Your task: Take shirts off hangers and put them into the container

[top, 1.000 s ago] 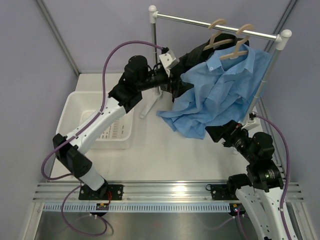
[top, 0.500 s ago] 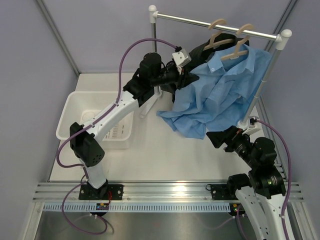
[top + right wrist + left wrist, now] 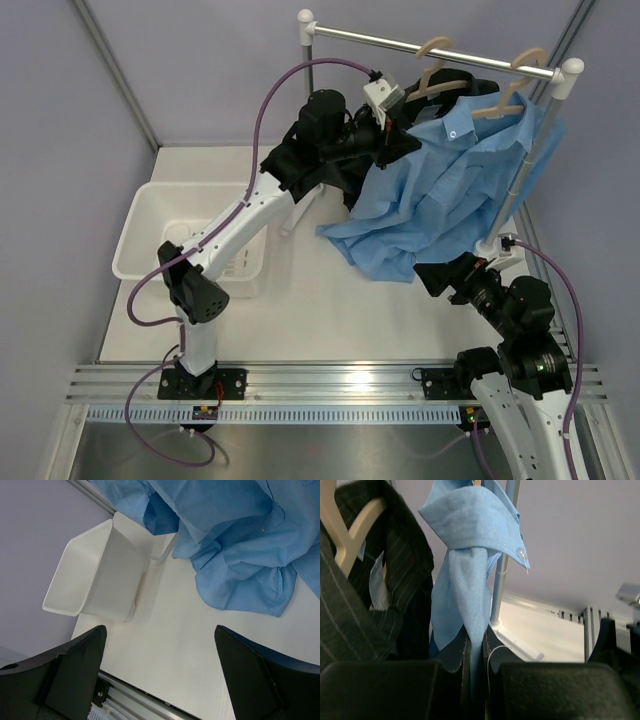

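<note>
The light blue shirt (image 3: 455, 190) hangs from a beige hanger (image 3: 508, 100) at the right end of the rail, and its hem trails onto the table. Behind it, the black pinstriped shirt (image 3: 395, 575) hangs on a second hanger (image 3: 436, 68). My left gripper (image 3: 404, 130) is up by the blue collar (image 3: 480, 525), shut on a gathered fold of blue cloth (image 3: 476, 680). My right gripper (image 3: 160, 630) hovers well above the table near the blue hem, open and holding nothing. The white container (image 3: 150, 215) stands at the left, and it also shows in the right wrist view (image 3: 95, 575).
A metal rail (image 3: 400, 43) spans two white-capped posts; the right post (image 3: 522, 165) runs down through the blue shirt. The left post's foot (image 3: 298, 215) lies on the table beside the container. An aluminium track (image 3: 330, 380) borders the near edge.
My left arm reached right to the blue shirt's collar and its jaws closed on the cloth. The blue shirt's hanger slid right along the rail. The right arm barely moved.
</note>
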Robot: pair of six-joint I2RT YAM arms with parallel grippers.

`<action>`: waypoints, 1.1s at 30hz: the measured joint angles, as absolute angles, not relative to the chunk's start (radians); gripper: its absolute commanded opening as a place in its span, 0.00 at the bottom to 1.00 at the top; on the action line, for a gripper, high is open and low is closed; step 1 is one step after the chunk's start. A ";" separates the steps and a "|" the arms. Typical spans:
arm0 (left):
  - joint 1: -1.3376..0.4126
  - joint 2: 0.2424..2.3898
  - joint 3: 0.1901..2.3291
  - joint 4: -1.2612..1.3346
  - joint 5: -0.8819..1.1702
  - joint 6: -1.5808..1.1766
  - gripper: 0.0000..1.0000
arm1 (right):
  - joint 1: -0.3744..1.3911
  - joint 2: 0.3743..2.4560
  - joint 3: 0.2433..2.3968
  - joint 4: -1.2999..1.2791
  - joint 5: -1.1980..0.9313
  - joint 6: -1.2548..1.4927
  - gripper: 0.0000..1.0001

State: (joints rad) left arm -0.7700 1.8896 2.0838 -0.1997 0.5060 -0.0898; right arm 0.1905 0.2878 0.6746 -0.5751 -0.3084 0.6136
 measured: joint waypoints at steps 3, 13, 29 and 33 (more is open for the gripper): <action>-0.786 1.958 2.212 -0.250 0.467 -0.134 0.00 | 0.191 0.281 0.675 -0.575 -0.308 0.613 0.99; -0.777 2.106 2.345 -0.343 0.366 -0.239 0.00 | 0.191 0.277 0.675 -0.596 -0.308 0.599 1.00; -0.769 1.452 1.391 -0.357 0.277 -0.323 0.00 | 0.191 0.432 0.768 -0.594 -0.359 0.521 0.99; -0.792 1.221 1.270 -0.359 0.288 -0.344 0.00 | 0.191 0.579 0.861 -0.562 -0.365 0.487 0.94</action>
